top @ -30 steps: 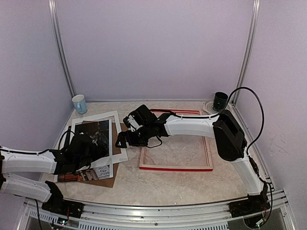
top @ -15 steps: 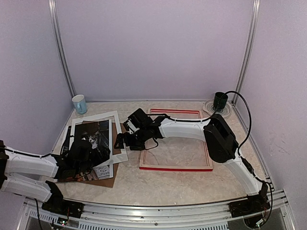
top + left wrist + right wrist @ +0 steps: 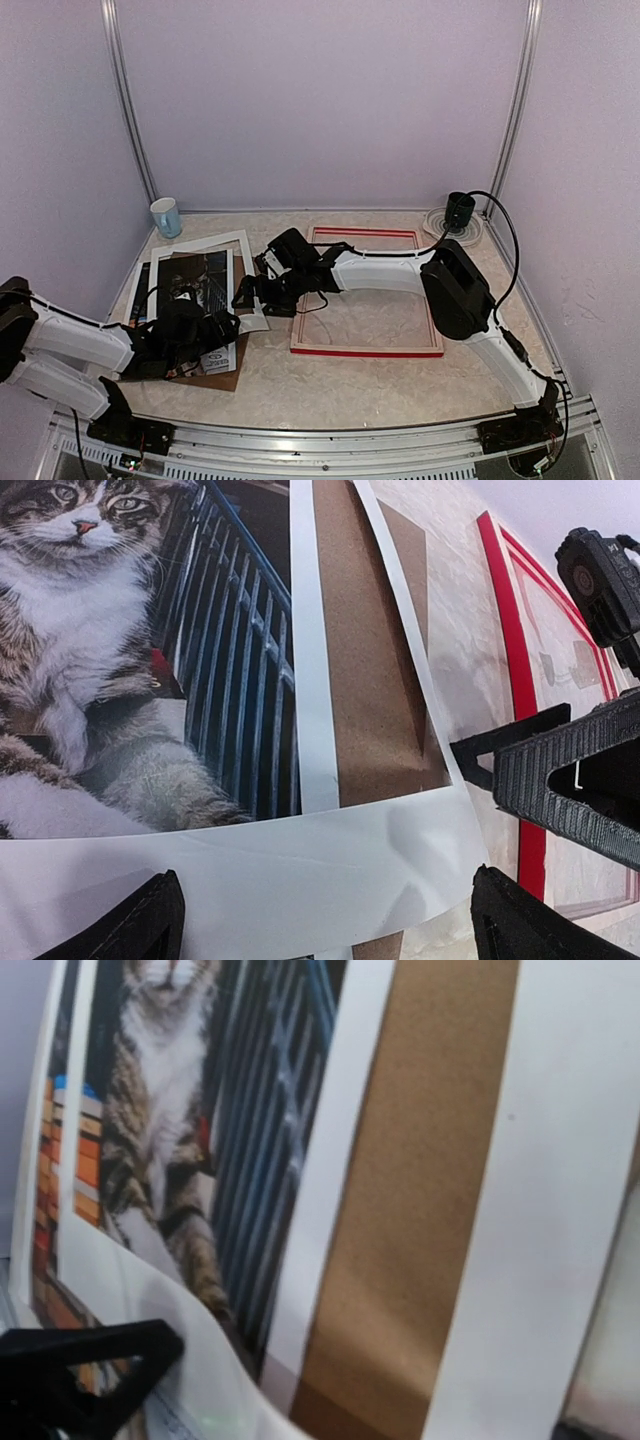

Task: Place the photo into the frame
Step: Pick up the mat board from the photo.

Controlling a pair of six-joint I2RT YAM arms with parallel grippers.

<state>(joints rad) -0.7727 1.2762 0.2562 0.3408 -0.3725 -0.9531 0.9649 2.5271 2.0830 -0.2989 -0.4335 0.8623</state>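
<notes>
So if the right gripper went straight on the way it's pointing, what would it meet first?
Most likely the white mat border: the right gripper, open, points left at its near strip, with the brown backing board and photo beyond. Its height above the strip is unclear.

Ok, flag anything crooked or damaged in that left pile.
The white sheet at the photo's near edge is buckled and creased. The white mat and brown backing board lie skewed, not squared up.

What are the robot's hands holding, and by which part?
Nothing is held. The left gripper and right gripper are both open near the large glossy cat-and-books photo.
</notes>
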